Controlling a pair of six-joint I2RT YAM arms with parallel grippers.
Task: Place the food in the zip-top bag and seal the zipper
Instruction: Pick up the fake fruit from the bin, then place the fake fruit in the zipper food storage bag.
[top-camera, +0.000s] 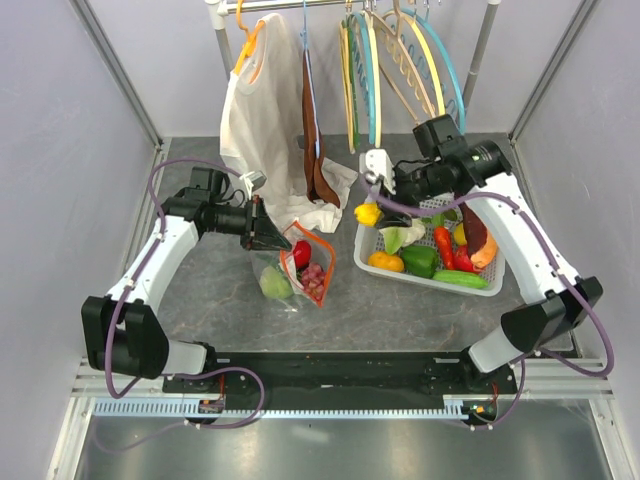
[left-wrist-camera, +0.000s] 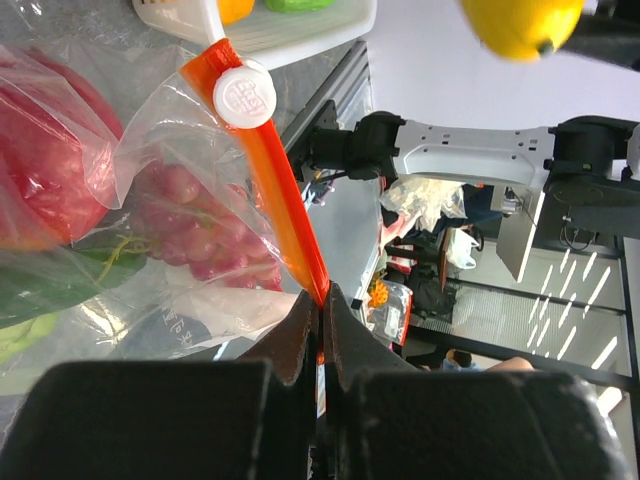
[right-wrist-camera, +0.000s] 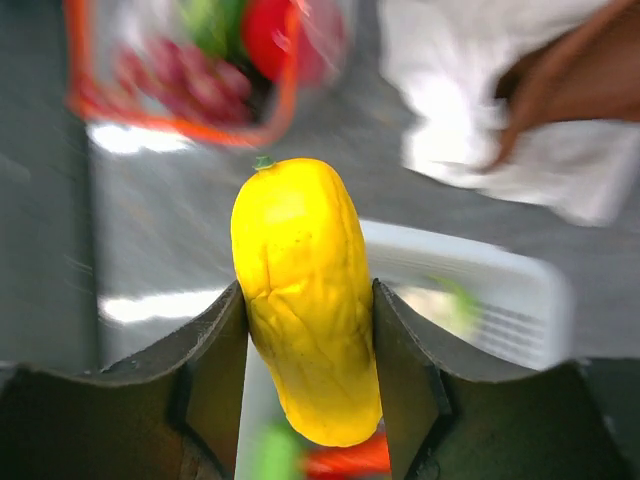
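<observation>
Pinching one end of the orange-red zipper (left-wrist-camera: 292, 215), the left tool (left-wrist-camera: 322, 318) has its jaws pressed together on the strip. A white slider (left-wrist-camera: 244, 95) sits further along it. The clear bag (top-camera: 300, 272) rests on the grey surface (top-camera: 380, 310) in front of the left arm, its mouth gaping open. Inside it are a red fruit (top-camera: 301, 252), a bunch of purple grapes (top-camera: 315, 278) and a green piece (top-camera: 274, 285). The right tool (right-wrist-camera: 308, 320) is clamped on a yellow oblong fruit (right-wrist-camera: 300, 250), one finger on each side. It holds the fruit in the air over the left edge of the white basket (top-camera: 425, 282), just beside the bag. More food lies in the basket: green, red, orange and yellow pieces. A white garment (top-camera: 262, 120) hangs behind the bag.
</observation>
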